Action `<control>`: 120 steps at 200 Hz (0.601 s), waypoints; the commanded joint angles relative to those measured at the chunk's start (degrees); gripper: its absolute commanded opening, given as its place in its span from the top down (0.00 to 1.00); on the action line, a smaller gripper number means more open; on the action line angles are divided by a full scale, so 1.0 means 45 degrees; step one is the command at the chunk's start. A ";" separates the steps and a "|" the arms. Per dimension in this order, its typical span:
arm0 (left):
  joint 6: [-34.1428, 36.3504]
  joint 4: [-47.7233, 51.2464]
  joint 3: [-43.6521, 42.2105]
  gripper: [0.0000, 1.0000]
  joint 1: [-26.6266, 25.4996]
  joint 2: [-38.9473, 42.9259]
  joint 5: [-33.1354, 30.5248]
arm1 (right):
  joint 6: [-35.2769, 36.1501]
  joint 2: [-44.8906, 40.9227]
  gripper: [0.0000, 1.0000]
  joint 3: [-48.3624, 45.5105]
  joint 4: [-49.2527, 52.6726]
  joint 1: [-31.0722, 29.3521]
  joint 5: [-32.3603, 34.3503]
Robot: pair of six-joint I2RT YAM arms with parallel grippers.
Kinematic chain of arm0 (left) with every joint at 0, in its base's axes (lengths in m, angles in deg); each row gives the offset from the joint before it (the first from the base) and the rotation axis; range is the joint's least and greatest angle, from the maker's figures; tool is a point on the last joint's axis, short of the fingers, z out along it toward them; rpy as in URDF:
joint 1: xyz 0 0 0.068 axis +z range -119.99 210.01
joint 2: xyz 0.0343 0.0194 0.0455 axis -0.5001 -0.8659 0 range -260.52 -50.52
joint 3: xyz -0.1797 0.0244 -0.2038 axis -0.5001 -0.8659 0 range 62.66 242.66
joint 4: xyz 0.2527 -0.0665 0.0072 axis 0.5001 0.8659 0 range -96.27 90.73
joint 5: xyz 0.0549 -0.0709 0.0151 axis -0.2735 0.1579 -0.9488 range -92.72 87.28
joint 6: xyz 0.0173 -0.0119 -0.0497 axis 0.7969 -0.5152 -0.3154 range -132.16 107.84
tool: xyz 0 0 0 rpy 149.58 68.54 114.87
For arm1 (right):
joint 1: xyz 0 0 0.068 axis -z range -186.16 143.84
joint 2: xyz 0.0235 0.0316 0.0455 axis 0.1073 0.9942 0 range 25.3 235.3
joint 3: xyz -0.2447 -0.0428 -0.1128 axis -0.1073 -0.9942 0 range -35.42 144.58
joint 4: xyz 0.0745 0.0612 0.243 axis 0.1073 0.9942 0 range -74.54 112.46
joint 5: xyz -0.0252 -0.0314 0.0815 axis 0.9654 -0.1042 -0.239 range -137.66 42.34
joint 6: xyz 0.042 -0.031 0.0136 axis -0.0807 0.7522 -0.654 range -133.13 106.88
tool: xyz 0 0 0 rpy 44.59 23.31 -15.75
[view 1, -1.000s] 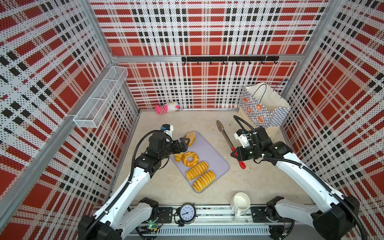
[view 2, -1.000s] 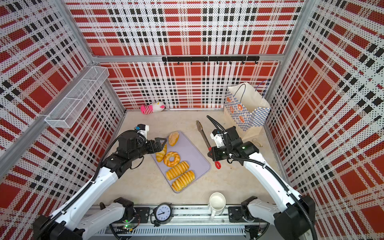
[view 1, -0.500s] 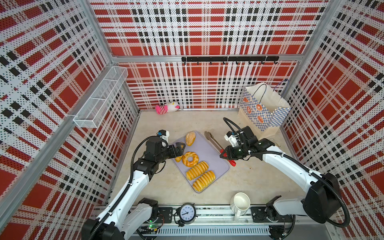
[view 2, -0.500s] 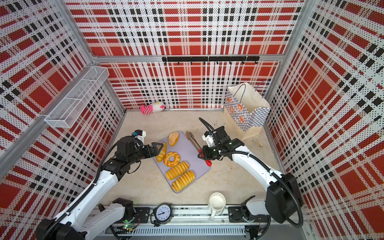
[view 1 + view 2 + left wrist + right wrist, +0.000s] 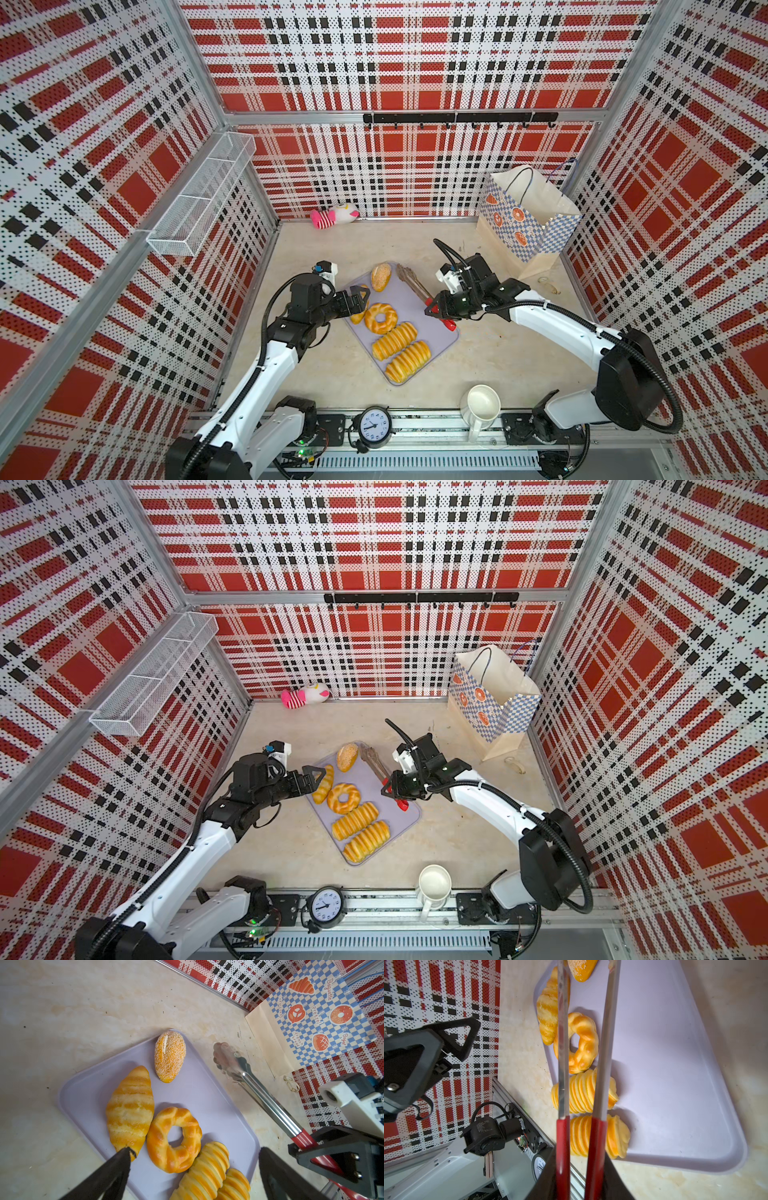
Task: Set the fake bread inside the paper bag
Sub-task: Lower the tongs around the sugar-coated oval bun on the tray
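Steel tongs (image 5: 412,283) with red handles are clamped by those handles in the right gripper (image 5: 434,309). The two steel arms stand slightly apart with nothing between them. Their tips lie just beside the seeded bun (image 5: 380,276), on the side toward the paper bag (image 5: 523,224). The left gripper (image 5: 360,301) is spread wide and holds nothing; in the left wrist view one fingertip (image 5: 124,1157) sits at the end of the croissant (image 5: 129,1107).

Location of the fake bread (image 5: 355,816): five pieces are visible, all on the lavender tray (image 5: 407,301). They are the bun, the croissant, a ring doughnut (image 5: 158,1140) and two ridged loaves side by side. The bag stands upright and open-mouthed in the far right corner, well apart from the tray; its inside bottom is hidden.

Recommended procedure, as a judgement from this state:

1. Take the bun first. It is nearest the tips and touches no other piece.
2. Straddle it across its short axis and lower the tips to mid-height before squeezing.
3. Squeeze gradually. The seeded surface probably slips under a hard pinch.
4. Keep the left gripper clear of the tong arms, since both work over the same tray.
5. Lift straight up, carry above the bag rim, avoid the cord handles, and release only inside the mouth
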 commanded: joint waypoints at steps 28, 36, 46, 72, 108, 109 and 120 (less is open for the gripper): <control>0.0114 0.0143 -0.0050 0.02 -0.0254 -0.0222 -0.0533 | -0.1103 0.0328 0.69 0.0096 -0.1452 -0.0210 0.0011; 0.0100 0.0197 -0.0031 0.02 -0.0317 -0.0291 -0.0607 | -0.1116 0.0425 0.69 0.0155 -0.1454 -0.0227 -0.0013; 0.0095 0.0255 -0.0011 0.02 -0.0366 -0.0381 -0.0709 | -0.1173 0.0548 0.68 0.0198 -0.1474 -0.0257 -0.0046; 0.0093 0.0358 0.0048 0.02 -0.0426 -0.0533 -0.0766 | -0.1322 0.0858 0.70 0.0293 -0.1670 -0.0320 -0.0127; 0.0074 0.0374 0.0000 0.02 -0.0415 -0.0463 -0.0815 | -0.1552 0.1387 0.69 0.0539 -0.2046 -0.0543 -0.0355; 0.0075 0.0377 0.0004 0.02 -0.0421 -0.0458 -0.0822 | -0.1550 0.1415 0.69 0.0545 -0.2063 -0.0552 -0.0360; 0.0037 0.0379 -0.0026 0.02 -0.0420 -0.0450 -0.0876 | -0.1641 0.1584 0.69 0.0603 -0.2186 -0.0614 -0.0404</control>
